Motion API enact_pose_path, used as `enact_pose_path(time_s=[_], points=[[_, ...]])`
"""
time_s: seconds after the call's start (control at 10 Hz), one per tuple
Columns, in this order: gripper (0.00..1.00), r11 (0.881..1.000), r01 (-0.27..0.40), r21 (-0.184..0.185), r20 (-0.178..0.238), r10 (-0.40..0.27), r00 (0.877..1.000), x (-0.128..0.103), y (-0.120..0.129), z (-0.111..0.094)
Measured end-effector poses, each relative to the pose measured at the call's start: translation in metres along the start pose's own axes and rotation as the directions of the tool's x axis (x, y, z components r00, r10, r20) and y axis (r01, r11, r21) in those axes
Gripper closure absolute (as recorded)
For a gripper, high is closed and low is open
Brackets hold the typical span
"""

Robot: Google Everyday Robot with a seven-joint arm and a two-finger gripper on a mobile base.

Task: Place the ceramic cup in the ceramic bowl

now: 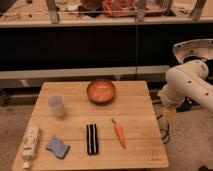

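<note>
The ceramic cup (56, 105), small and pale whitish-grey, stands upright on the left side of the wooden table (135, 107). The ceramic bowl (101, 91), orange-brown with a speckled inside, sits at the table's back middle and is empty. My white arm (187, 85) hangs off the table's right edge. My gripper (168, 116) points down beside that edge, far to the right of the cup and bowl, and nothing shows in it.
On the table's front half lie a carrot (119, 133), a black ridged bar (92, 138), a blue sponge (57, 147) and a white labelled bottle (30, 145) on its side. A dark counter with railings runs behind the table.
</note>
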Motion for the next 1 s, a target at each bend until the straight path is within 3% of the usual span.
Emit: enact_pose_path(time_s=[0.2, 0.4, 0.7, 1.0], points=[[0.20, 0.999, 0.048, 0.022, 0.008, -0.049, 0.999, -0.026, -0.011, -0.006], [0.20, 0.993, 0.104, 0.050, 0.017, -0.105, 0.994, -0.066, -0.024, -0.012], [0.20, 0.985, 0.152, 0.081, 0.013, -0.153, 0.988, -0.086, -0.037, -0.020], [0.20, 0.966, 0.234, 0.107, 0.020, -0.238, 0.971, -0.133, -0.047, -0.028]])
